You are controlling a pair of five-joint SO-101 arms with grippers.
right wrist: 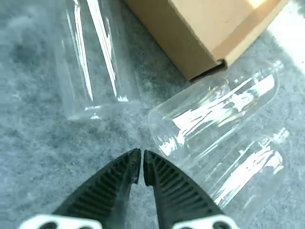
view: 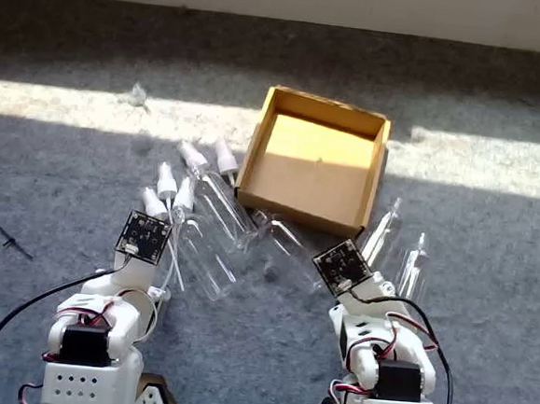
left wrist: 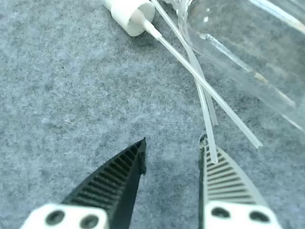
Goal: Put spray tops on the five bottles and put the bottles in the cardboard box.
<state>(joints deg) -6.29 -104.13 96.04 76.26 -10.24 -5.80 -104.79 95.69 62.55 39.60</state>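
White plastic left arm (view: 116, 313) and right arm (view: 371, 348), black motors (view: 84, 345), red and black cables (view: 85, 317), black ribbed pointed fingers (right wrist: 119, 183).

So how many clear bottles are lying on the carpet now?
5: two bottles beside the spray tops, one before the cardboard box, two right of it. None seems hidden.

Grey carpet (view: 54, 213) bears cardboard box (view: 315, 159), clear bottles (view: 223, 208) lying flat, white spray tops (view: 167, 183).
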